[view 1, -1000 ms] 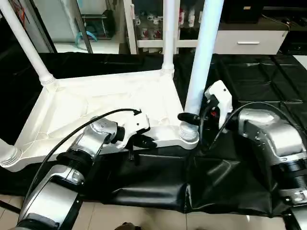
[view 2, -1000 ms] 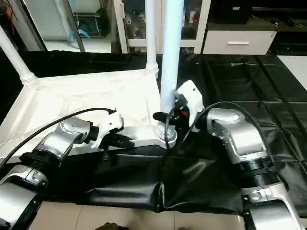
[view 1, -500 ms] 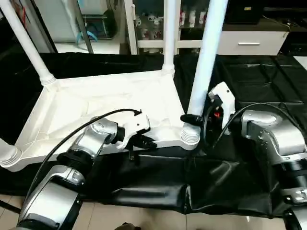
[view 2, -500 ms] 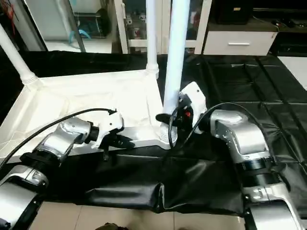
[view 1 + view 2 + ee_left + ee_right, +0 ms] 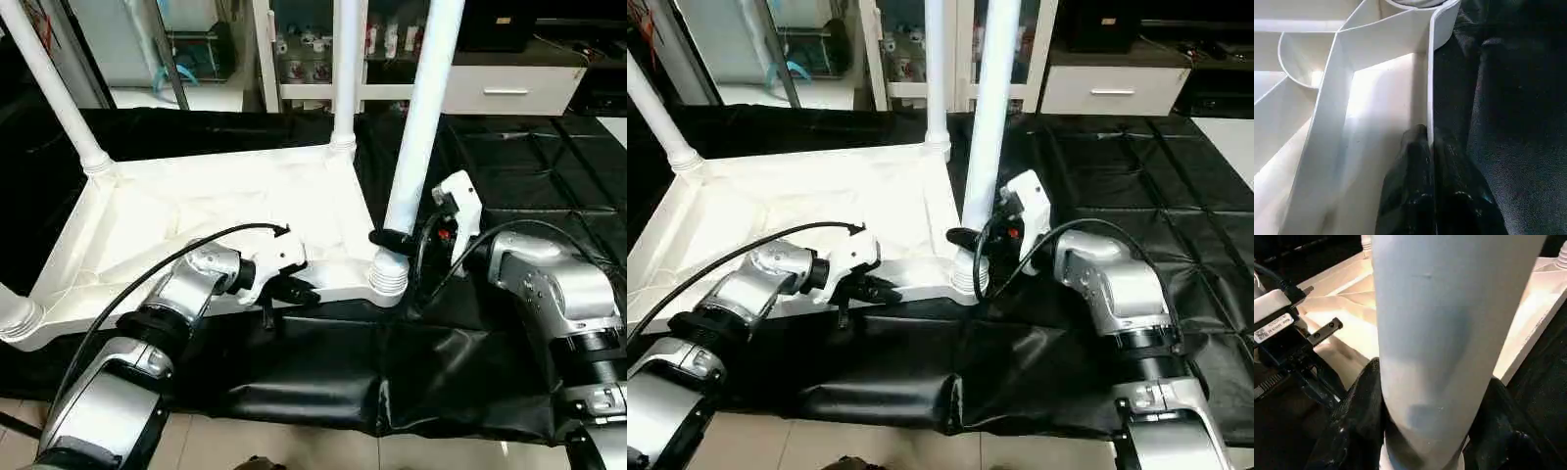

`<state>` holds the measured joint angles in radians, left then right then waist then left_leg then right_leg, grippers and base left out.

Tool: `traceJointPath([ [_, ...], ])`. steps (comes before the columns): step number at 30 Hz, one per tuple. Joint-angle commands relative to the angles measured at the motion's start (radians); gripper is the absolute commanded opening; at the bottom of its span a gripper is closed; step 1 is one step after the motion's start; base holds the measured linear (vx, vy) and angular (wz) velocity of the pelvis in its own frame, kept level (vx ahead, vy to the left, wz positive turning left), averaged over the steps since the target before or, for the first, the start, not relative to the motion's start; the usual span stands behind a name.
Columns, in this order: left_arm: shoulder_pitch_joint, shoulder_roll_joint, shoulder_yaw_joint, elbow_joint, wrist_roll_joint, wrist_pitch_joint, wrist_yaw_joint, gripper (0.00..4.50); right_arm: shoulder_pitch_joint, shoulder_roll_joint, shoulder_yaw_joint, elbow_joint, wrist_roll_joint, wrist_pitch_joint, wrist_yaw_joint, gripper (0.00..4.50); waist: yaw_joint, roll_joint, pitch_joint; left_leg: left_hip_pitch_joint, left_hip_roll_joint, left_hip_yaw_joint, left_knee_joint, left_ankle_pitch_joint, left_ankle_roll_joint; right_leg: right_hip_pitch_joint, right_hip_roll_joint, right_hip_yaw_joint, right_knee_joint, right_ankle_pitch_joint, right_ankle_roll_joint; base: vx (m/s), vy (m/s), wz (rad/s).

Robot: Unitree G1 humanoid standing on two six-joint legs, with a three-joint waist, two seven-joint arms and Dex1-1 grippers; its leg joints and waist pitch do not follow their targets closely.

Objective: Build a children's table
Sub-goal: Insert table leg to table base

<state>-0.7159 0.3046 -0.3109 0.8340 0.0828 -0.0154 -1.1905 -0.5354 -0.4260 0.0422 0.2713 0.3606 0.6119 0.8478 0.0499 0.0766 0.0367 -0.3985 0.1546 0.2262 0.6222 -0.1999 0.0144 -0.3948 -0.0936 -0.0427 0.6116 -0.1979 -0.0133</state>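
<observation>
The white tabletop (image 5: 196, 215) lies upside down on the black cover, ribbed underside up. Three legs stand in corner sockets: far left (image 5: 54, 93), far right (image 5: 345, 69) and near right (image 5: 421, 108). My left gripper (image 5: 299, 291) is shut on the tabletop's thin near rim (image 5: 1431, 73), its black fingers (image 5: 1415, 196) pinching the wall from both sides. My right gripper (image 5: 392, 238) is closed around the near-right leg (image 5: 1449, 333) just above its socket (image 5: 389, 277), one finger (image 5: 1356, 411) on each side of the tube.
The near-left corner socket (image 5: 15, 318) also carries a leg stub at the picture's edge. The black cover (image 5: 470, 362) hangs over the work table's front edge above a tiled floor. Shelves and a white cabinet (image 5: 505, 88) stand behind.
The right gripper and the leg it holds have shifted slightly to the right, the leg leaning a little more. The left gripper has stayed on the rim.
</observation>
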Motion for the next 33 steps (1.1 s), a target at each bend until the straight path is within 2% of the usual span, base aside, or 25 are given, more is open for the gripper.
traceJointPath([
  [1,0.015,-0.006,0.0,0.031,0.0,-0.003,0.008,0.0,0.065,0.003,-0.015,0.025,-0.019,0.017,-0.052,1.84,-0.004,-0.015,-0.053,0.043,0.084,-0.049,-0.099,-0.273,-0.031,0.02,-0.072,0.04,-0.08,-0.214,-0.209,0.0,0.0,0.0],
  [2,0.013,-0.007,0.001,0.035,0.0,-0.005,0.01,0.0,0.079,0.007,-0.024,0.014,-0.012,0.017,-0.058,1.84,-0.003,-0.012,-0.052,0.045,0.084,-0.05,-0.1,-0.282,-0.036,0.019,-0.072,0.04,-0.08,-0.221,-0.206,0.0,0.0,0.0],
  [3,0.012,-0.007,0.001,0.037,0.0,-0.006,0.01,0.0,0.086,0.009,-0.028,0.009,-0.009,0.017,-0.062,1.84,-0.006,-0.016,-0.05,0.042,0.083,-0.052,-0.103,-0.297,-0.039,0.022,-0.072,0.039,-0.082,-0.244,-0.203,0.0,0.0,0.0],
  [5,0.011,-0.006,0.002,0.039,0.001,-0.007,0.01,0.0,0.098,0.014,-0.037,0.001,-0.004,0.018,-0.069,1.84,-0.011,-0.014,-0.043,0.05,0.082,-0.054,-0.107,-0.366,-0.059,0.016,-0.074,0.04,-0.094,-0.343,-0.186,0.0,0.0,0.0],
  [7,0.009,-0.007,0.003,0.042,0.001,-0.008,0.011,0.0,0.124,0.021,-0.05,-0.012,0.001,0.016,-0.083,1.84,-0.013,-0.012,-0.042,0.058,0.084,-0.058,-0.109,-0.405,-0.078,0.011,-0.075,0.043,-0.1,-0.393,-0.173,0.0,0.0,0.0],
  [8,0.008,-0.007,0.005,0.043,0.0,-0.008,0.013,0.0,0.149,0.027,-0.053,-0.028,0.004,0.016,-0.089,1.84,-0.013,-0.007,-0.042,0.061,0.083,-0.058,-0.109,-0.412,-0.084,0.011,-0.075,0.043,-0.1,-0.392,-0.171,0.0,0.0,0.0],
  [10,0.007,-0.006,0.007,0.045,0.001,-0.01,0.014,0.0,0.184,0.034,-0.052,-0.056,0.007,0.016,-0.098,1.84,-0.013,-0.009,-0.046,0.062,0.084,-0.057,-0.115,-0.398,-0.089,0.014,-0.071,0.043,-0.099,-0.329,-0.171,0.0,0.0,0.0],
  [11,0.007,-0.005,0.007,0.046,0.002,-0.012,0.014,0.0,0.198,0.037,-0.049,-0.073,0.006,0.018,-0.103,1.84,-0.012,-0.002,-0.047,0.062,0.084,-0.057,-0.116,-0.392,-0.089,0.015,-0.072,0.043,-0.098,-0.309,-0.174,0.0,0.0,0.0],
  [12,0.006,-0.005,0.007,0.049,0.002,-0.014,0.014,0.0,0.216,0.037,-0.039,-0.095,0.003,0.021,-0.103,1.84,-0.013,-0.007,-0.049,0.059,0.084,-0.056,-0.118,-0.361,-0.083,0.021,-0.071,0.042,-0.095,-0.259,-0.18,0.0,0.0,0.0],
  [13,0.004,-0.005,0.007,0.051,0.003,-0.015,0.014,0.0,0.225,0.034,-0.029,-0.106,-0.003,0.019,-0.101,1.84,-0.012,-0.003,-0.052,0.057,0.084,-0.055,-0.118,-0.326,-0.073,0.025,-0.07,0.04,-0.089,-0.207,-0.189,0.0,0.0,0.0],
  [15,0.0,-0.005,0.006,0.057,0.006,-0.021,0.018,0.0,0.24,0.022,0.002,-0.132,-0.018,0.013,-0.094,1.84,-0.012,-0.004,-0.051,0.057,0.083,-0.052,-0.117,-0.326,-0.066,0.024,-0.071,0.04,-0.091,-0.199,-0.199,0.0,0.0,0.0],
  [17,-0.002,-0.005,0.007,0.062,0.007,-0.023,0.02,0.0,0.25,0.013,0.027,-0.157,-0.025,0.012,-0.086,1.84,-0.011,-0.007,-0.047,0.056,0.082,-0.052,-0.117,-0.342,-0.062,0.025,-0.075,0.042,-0.097,-0.246,-0.195,0.0,0.0,0.0],
  [20,-0.004,-0.004,0.007,0.062,0.006,-0.022,0.018,0.0,0.255,0.002,0.058,-0.18,-0.041,0.012,-0.076,1.84,-0.013,-0.006,-0.044,0.058,0.084,-0.058,-0.119,-0.374,-0.065,0.022,-0.079,0.045,-0.107,-0.355,-0.168,0.0,0.0,0.0],
  [23,-0.005,-0.003,0.006,0.063,0.01,-0.023,0.017,0.0,0.253,-0.003,0.077,-0.195,-0.047,0.019,-0.065,1.84,-0.015,-0.004,-0.043,0.058,0.085,-0.06,-0.122,-0.383,-0.073,0.02,-0.076,0.045,-0.107,-0.354,-0.164,0.0,0.0,0.0],
  [27,-0.005,-0.002,0.007,0.066,0.011,-0.025,0.017,0.0,0.229,-0.008,0.11,-0.185,-0.064,0.023,-0.062,1.84,-0.024,-0.005,-0.037,0.065,0.085,-0.065,-0.128,-0.465,-0.101,0.015,-0.074,0.046,-0.111,-0.399,-0.158,0.0,0.0,0.0],
  [31,-0.003,-0.001,0.007,0.066,0.01,-0.027,0.016,0.0,0.196,0.001,0.143,-0.148,-0.095,0.002,-0.061,1.84,-0.03,-0.004,-0.035,0.063,0.083,-0.067,-0.129,-0.475,-0.104,0.016,-0.076,0.047,-0.111,-0.41,-0.157,0.0,0.0,0.0],
  [32,-0.001,0.001,0.007,0.063,0.01,-0.027,0.015,0.0,0.189,0.005,0.148,-0.143,-0.1,0.001,-0.062,1.84,-0.033,-0.023,-0.035,0.062,0.083,-0.065,-0.129,-0.476,-0.099,0.016,-0.075,0.047,-0.114,-0.425,-0.154,0.0,0.0,0.0],
  [33,0.002,0.003,0.008,0.057,0.009,-0.025,0.014,0.0,0.181,0.008,0.173,-0.138,-0.115,-0.006,-0.055,1.84,-0.03,-0.012,-0.034,0.067,0.084,-0.066,-0.128,-0.477,-0.099,0.011,-0.079,0.05,-0.115,-0.441,-0.154,0.0,0.0,0.0],
])
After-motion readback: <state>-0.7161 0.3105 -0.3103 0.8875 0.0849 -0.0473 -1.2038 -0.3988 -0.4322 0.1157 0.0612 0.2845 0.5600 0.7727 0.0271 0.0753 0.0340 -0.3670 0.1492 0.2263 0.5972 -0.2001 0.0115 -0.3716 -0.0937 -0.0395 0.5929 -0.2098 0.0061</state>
